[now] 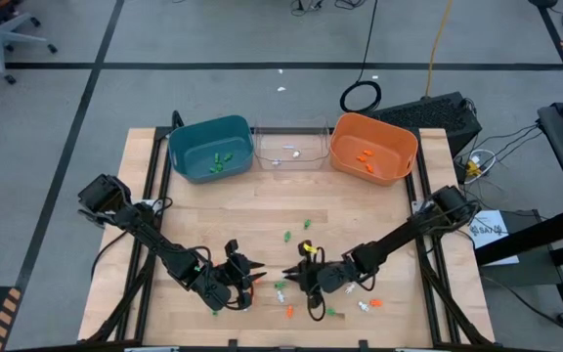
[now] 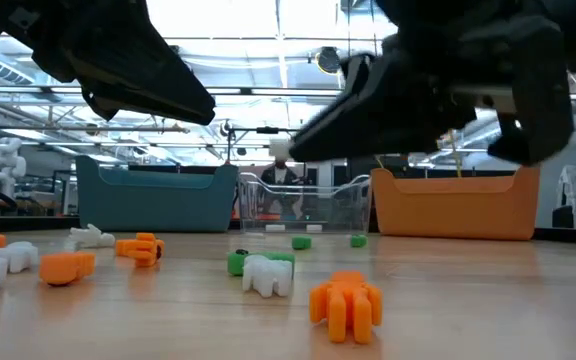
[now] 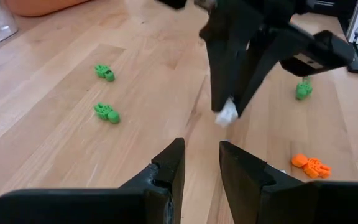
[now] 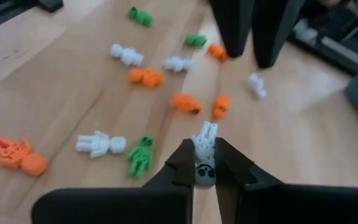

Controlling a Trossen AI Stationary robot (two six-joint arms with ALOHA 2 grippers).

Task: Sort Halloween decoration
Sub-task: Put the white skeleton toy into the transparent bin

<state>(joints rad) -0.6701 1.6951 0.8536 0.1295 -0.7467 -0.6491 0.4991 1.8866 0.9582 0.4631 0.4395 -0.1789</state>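
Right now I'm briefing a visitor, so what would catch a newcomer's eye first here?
The right pincer, low over the table's near edge, pinches a white skeleton trinket. The left pincer faces it, holding nothing. Orange, green and white trinkets litter the wood around them, with a teal bin and an orange bin behind.

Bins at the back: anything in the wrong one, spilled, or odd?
Nothing stands out. The teal bin holds green trinkets, the orange bin orange ones, the clear bin white. All three stand upright; unsorted pieces lie near the pincers.
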